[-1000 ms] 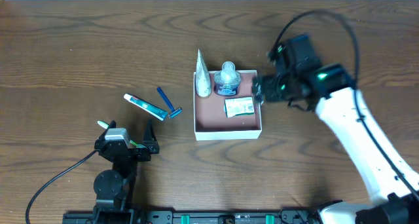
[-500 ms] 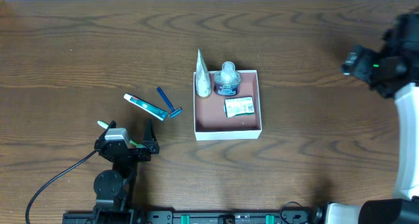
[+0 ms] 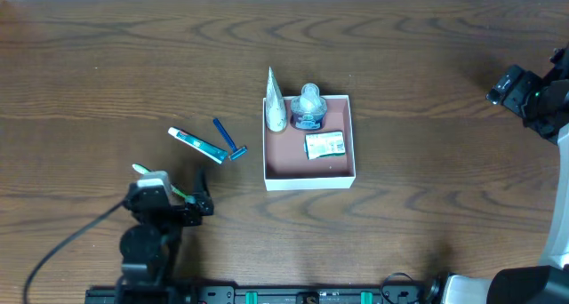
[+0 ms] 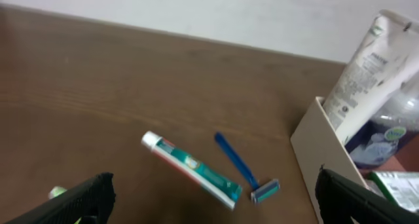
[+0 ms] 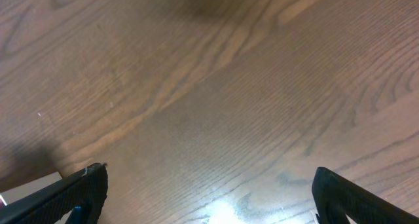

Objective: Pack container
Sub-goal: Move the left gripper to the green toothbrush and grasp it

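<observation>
The container [image 3: 309, 181] sits mid-table, white walls and reddish-brown floor. It holds a white tube [image 3: 276, 104], a clear blue bottle [image 3: 308, 107] and a small green-white packet [image 3: 324, 145]. A toothpaste tube [image 3: 197, 145] and a blue razor [image 3: 228, 140] lie left of it. My left gripper [image 3: 197, 200] is open and empty, raised over the table at the front left. Its wrist view shows the toothpaste [image 4: 193, 168], razor [image 4: 245, 171] and container wall [image 4: 314, 139] ahead of the open jaws [image 4: 213, 198]. My right gripper [image 3: 500, 91] is open and empty at the far right, over bare wood [image 5: 209, 198].
A thin green object [image 3: 140, 170] lies partly under my left arm. A black cable [image 3: 71, 242] trails from the left arm to the front left. The table's far edge meets a pale wall [image 4: 196, 14].
My right arm has pulled away from the container's right wall to the far right edge of the table. My left arm has shifted slightly toward the front.
</observation>
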Available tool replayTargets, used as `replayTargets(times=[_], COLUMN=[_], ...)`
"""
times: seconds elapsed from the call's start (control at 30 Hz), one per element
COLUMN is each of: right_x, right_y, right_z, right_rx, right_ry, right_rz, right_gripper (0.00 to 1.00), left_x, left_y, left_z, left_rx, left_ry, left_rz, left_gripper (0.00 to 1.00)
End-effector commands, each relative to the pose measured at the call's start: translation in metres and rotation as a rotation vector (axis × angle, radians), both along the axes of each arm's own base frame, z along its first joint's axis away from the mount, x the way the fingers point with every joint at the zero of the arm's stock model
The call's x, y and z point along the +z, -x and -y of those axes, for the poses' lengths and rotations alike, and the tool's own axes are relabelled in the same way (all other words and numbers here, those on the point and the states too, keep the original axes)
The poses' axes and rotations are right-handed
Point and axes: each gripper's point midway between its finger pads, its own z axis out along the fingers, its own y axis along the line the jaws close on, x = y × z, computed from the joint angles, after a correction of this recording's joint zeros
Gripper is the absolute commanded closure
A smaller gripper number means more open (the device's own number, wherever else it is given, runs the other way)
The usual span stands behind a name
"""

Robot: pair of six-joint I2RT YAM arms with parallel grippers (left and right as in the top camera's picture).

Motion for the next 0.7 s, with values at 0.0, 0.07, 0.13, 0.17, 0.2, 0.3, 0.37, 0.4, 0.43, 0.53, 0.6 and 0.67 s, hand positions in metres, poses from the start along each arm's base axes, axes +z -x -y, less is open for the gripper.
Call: replayTargets(times=[0.0, 0.07, 0.13, 0.17, 0.2, 0.3, 0.37, 0.4, 0.43, 0.53, 0.6, 0.67], right_x=[0.010, 0.010, 0.010, 0.010, 0.010, 0.010, 0.010, 0.010, 0.010, 0.010, 0.010, 0.010], right_y=[0.000, -0.001, 0.000, 0.000, -0.001, 0.000, 0.000, -0.001, 0.000, 0.000, 0.000, -0.001], right_z=[0.003, 0.002, 0.003, 0.003, 0.002, 0.003, 0.003, 0.002, 0.003, 0.003, 0.003, 0.002], right_rx=[-0.015, -0.015, -0.015, -0.015, -0.015, -0.015, -0.015, -0.015, -0.015, -0.015, -0.015, -0.015], right_ry=[0.004, 0.004, 0.004, 0.004, 0.004, 0.004, 0.004, 0.004, 0.004, 0.005, 0.004, 0.004], right_rz=[0.029, 0.029, 0.029, 0.029, 0.029, 0.029, 0.029, 0.029, 0.029, 0.028, 0.029, 0.029], right_gripper=[0.01, 0.01, 0.01, 0.01, 0.01, 0.01, 0.01, 0.01, 0.01, 0.01, 0.01, 0.01], left_x=[0.051, 0.064, 0.076, 0.082, 0.088, 0.103, 0.107, 0.107, 0.104, 0.088, 0.078, 0.070], left_y=[0.001, -0.002, -0.007, -0.011, -0.015, -0.024, -0.027, -0.030, -0.033, -0.037, -0.041, -0.045], left_z=[-0.017, -0.021, -0.021, -0.016, -0.010, 0.020, 0.039, 0.044, 0.048, 0.055, 0.055, 0.051], left_rx=[0.093, 0.114, 0.112, 0.085, 0.049, -0.100, -0.196, -0.218, -0.240, -0.265, -0.270, -0.251], left_ry=[0.012, 0.006, 0.008, 0.019, 0.035, 0.117, 0.180, 0.197, 0.217, 0.250, 0.243, 0.235], left_rz=[-0.036, -0.136, -0.240, -0.282, -0.321, -0.436, -0.500, -0.518, -0.539, -0.617, -0.653, -0.682], left_gripper=[0.02, 0.02, 0.02, 0.02, 0.02, 0.02, 0.02, 0.02, 0.02, 0.02, 0.00, 0.07])
